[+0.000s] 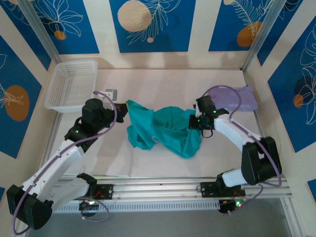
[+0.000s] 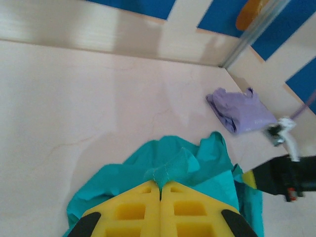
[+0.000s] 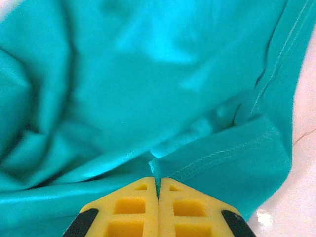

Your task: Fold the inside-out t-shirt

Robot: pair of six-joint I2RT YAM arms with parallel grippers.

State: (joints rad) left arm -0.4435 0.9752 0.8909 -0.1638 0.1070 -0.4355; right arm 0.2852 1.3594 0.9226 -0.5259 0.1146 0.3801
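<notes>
The teal-green inside-out t-shirt (image 1: 163, 129) lies crumpled in the middle of the table, stretched between the two arms. My left gripper (image 1: 121, 111) is at its left end, shut on a hemmed fold of the shirt (image 2: 170, 168), with the yellow fingers (image 2: 133, 210) pressed together. At the shirt's right end my right gripper (image 1: 196, 122) is shut on a stitched edge of the shirt (image 3: 163, 165); its yellow fingertips (image 3: 185, 205) meet over the cloth. Teal cloth (image 3: 148, 74) covers most of the right wrist view.
A white mesh basket (image 1: 71, 85) stands at the back left. A folded pale lavender shirt (image 1: 239, 98) (image 2: 244, 111) lies at the back right, near the corner post. A small grey object (image 1: 111, 94) by the left gripper is its wrist camera. Walls enclose the table on three sides.
</notes>
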